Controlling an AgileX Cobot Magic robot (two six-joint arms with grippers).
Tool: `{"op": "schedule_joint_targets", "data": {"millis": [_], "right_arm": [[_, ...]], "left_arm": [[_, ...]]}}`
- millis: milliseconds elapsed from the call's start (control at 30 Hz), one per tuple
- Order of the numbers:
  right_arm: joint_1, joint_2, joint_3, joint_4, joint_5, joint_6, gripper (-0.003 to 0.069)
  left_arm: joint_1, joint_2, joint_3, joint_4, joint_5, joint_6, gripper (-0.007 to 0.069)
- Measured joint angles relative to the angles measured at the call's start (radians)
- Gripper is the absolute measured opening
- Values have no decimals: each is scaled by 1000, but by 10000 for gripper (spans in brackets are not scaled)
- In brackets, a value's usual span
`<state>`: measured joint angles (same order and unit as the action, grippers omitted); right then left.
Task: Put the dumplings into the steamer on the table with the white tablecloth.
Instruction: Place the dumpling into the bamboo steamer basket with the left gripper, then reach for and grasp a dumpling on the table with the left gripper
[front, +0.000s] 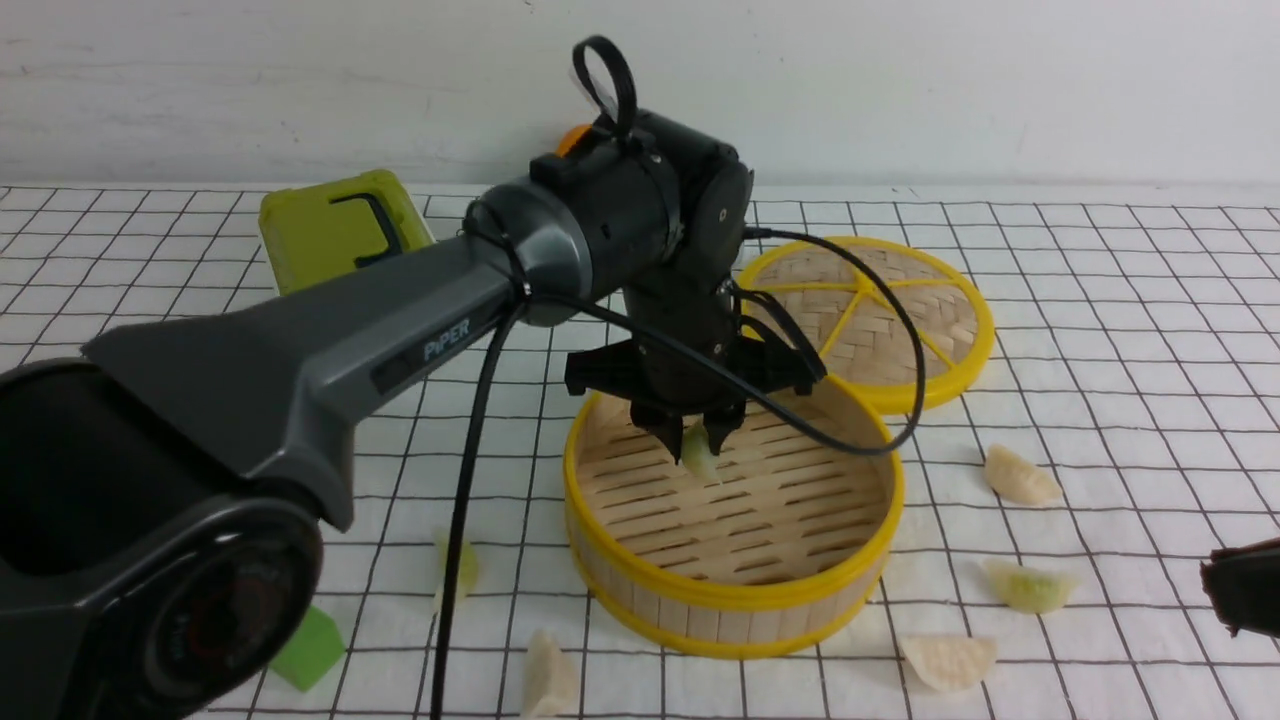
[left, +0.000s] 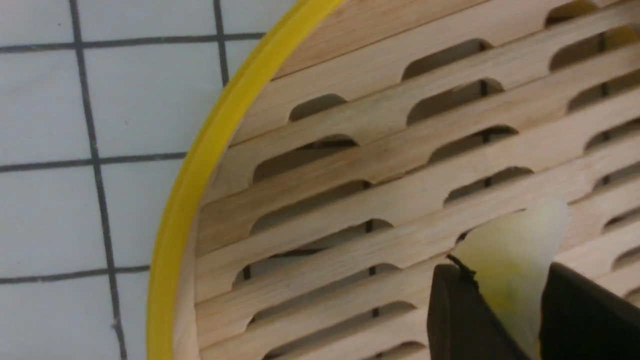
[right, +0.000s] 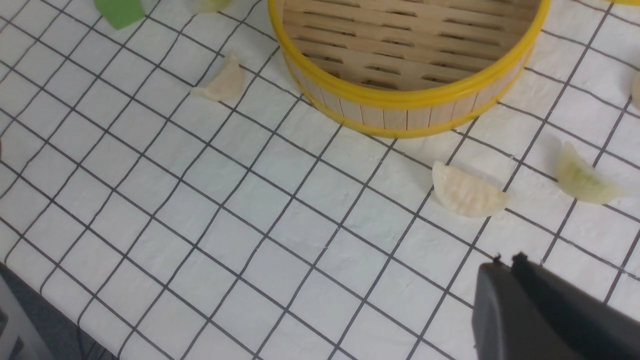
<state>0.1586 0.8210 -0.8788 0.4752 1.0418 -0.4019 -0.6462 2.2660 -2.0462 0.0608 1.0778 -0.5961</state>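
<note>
My left gripper (front: 700, 440) hangs inside the round bamboo steamer (front: 735, 595), shut on a pale green dumpling (front: 698, 455) held just above the slatted floor. In the left wrist view the dumpling (left: 515, 245) sticks out between the two dark fingers (left: 460, 310). Several more dumplings lie on the white tablecloth (front: 1130, 330): three to the steamer's right (front: 1020, 477) (front: 1030, 587) (front: 950, 660) and two at its front left (front: 548, 680) (front: 462, 565). My right gripper (right: 507, 260) is shut and empty above the cloth, near a cream dumpling (right: 467, 192) and a greenish one (right: 582, 177).
The flat woven lid (front: 880, 320) with a yellow rim lies behind the steamer on the right. A green box (front: 340, 230) stands at the back left. A green foam cube (front: 310, 650) sits at the front left. The left arm's cable hangs in front of the steamer.
</note>
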Motion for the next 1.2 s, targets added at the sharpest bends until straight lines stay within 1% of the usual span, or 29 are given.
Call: {"op": "schedule_joint_targets", "data": {"millis": [200,300,333,367,467,500,567,633,700,800,833,867,900,933,967,1000,1033,1067,1100,1133,1200], "right_arm": [[0,0,0,0,-1,0,30],[0,0,0,0,-1,0,30],[0,0,0,0,-1,0,31],[0,0,0,0,-1,0,31],[0,-1,0,0,-1,0,31],[0,-1,0,0,-1,0,31],[0,-1,0,0,-1,0,31],[0,-1,0,1,-1,0,31],[0,-1,0,1,-1,0,31],[0,-1,0,3,0,0,31],[0,-1,0,4,0,0,34],[0,-1,0,4,0,0,35],[0,-1,0,6,-1,0,37],[0,-1,0,15,-1,0,38],[0,-1,0,15,-1,0,39],[0,-1,0,17,-1,0,41],[0,-1,0,19,-1,0,41],[0,-1,0,19,-1,0,41],[0,-1,0,19,-3,0,41],[0,-1,0,20,-4,0,41],[0,-1,0,20,-4,0,41]], "left_arm": [[0,34,-1,8,-11,-3,192],[0,36,-1,8,-13,-3,249],[0,38,-1,12,-7,-3,302],[0,38,-1,14,-5,-3,311],[0,25,-15,34,29,3,424],[0,-13,-23,65,55,19,472],[0,-52,-26,94,75,32,494],[0,-155,-28,172,126,54,514],[7,-234,-7,221,137,57,519],[27,-328,68,234,142,57,521],[53,-408,176,213,145,57,520],[53,-417,190,213,147,57,520],[66,-449,249,197,147,57,519],[85,-524,393,174,140,57,519],[87,-524,409,172,140,57,519],[97,-580,547,157,97,57,519],[105,-609,623,145,65,57,519],[107,-613,623,143,65,57,519],[112,-623,665,136,47,57,519],[140,-640,734,109,21,57,519],[157,-642,759,100,5,57,519]]}}
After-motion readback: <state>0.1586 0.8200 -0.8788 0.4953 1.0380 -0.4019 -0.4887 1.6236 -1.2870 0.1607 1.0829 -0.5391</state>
